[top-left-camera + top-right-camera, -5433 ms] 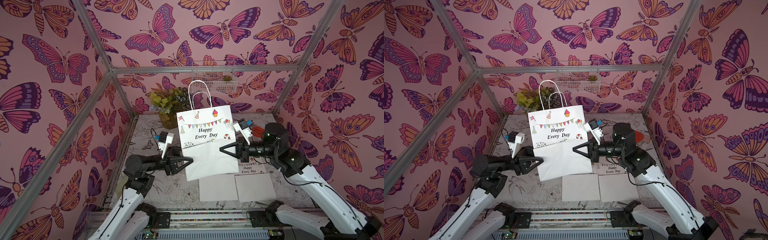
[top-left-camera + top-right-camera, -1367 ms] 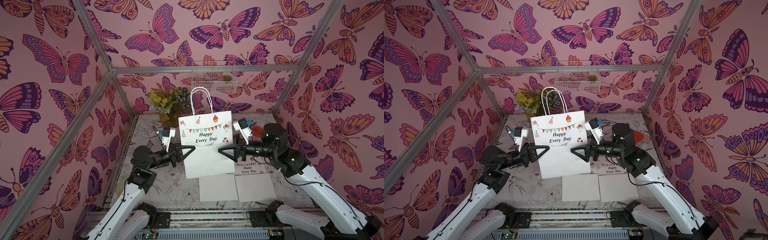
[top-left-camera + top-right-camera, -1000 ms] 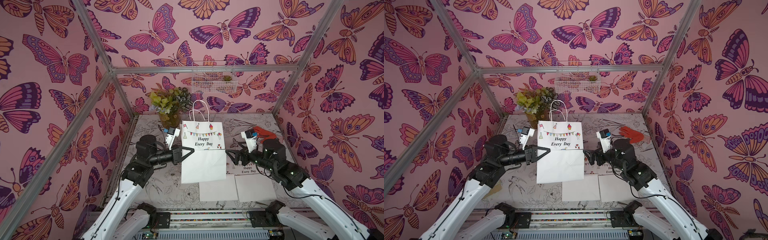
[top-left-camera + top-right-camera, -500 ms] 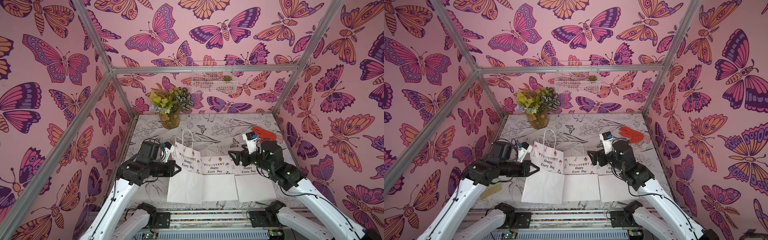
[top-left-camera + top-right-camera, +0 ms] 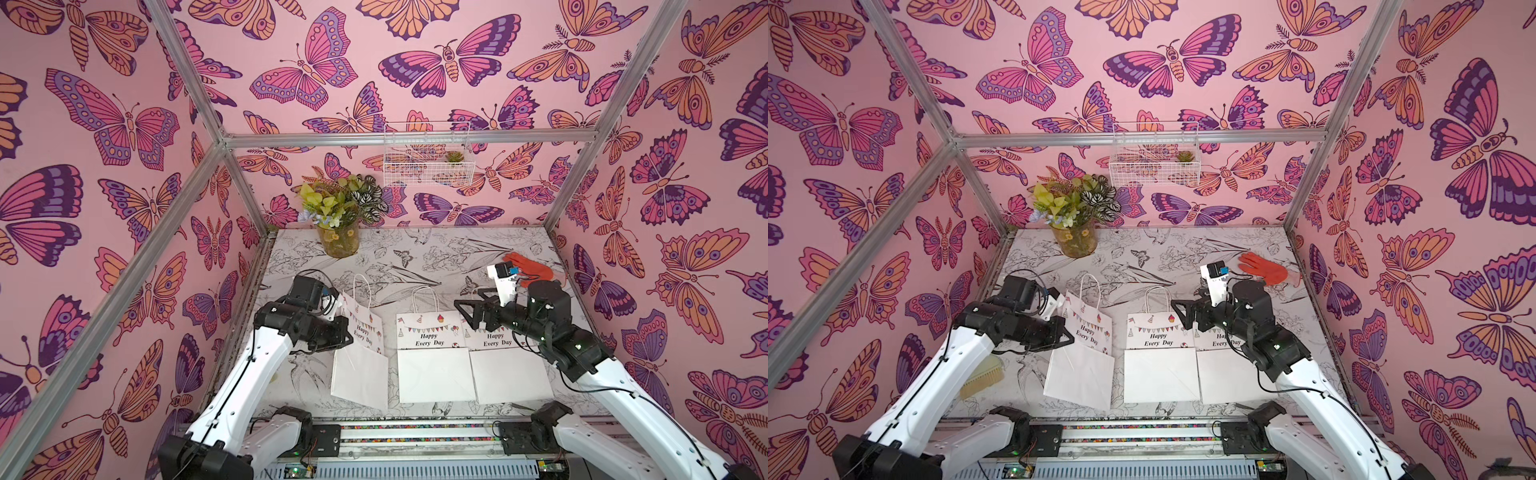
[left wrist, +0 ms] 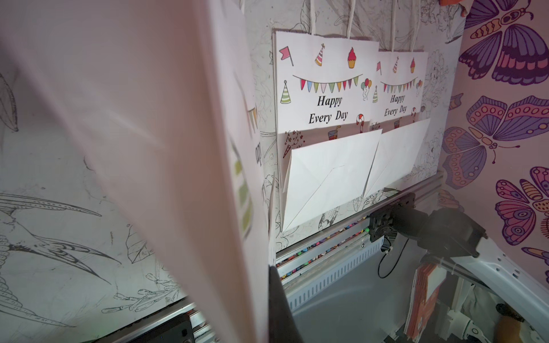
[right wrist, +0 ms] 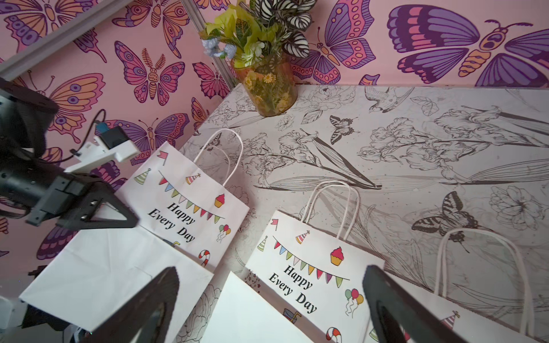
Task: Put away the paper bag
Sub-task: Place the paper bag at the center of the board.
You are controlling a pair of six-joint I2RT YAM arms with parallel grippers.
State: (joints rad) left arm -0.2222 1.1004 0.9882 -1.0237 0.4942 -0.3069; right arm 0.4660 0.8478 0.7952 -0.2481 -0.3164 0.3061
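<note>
The left gripper (image 5: pixel 348 333), its jaws pressed together, pinches the side edge of a folded white "Happy Every Day" paper bag (image 5: pixel 360 368) and holds it tilted over the front-left part of the worktop (image 5: pixel 449 253). Whether the bag's lower edge touches the surface cannot be told. Just beside it, two matching bags lie flat along the front edge: the middle bag (image 5: pixel 434 368) and the right bag (image 5: pixel 512 370), side by side and touching. The right gripper (image 5: pixel 463 314), jaws spread wide and holding nothing, hovers above those two. A vase of flowers (image 5: pixel 338 239) stands at the back-left corner, and an orange glove (image 5: pixel 532 268) lies near the right edge.
</note>
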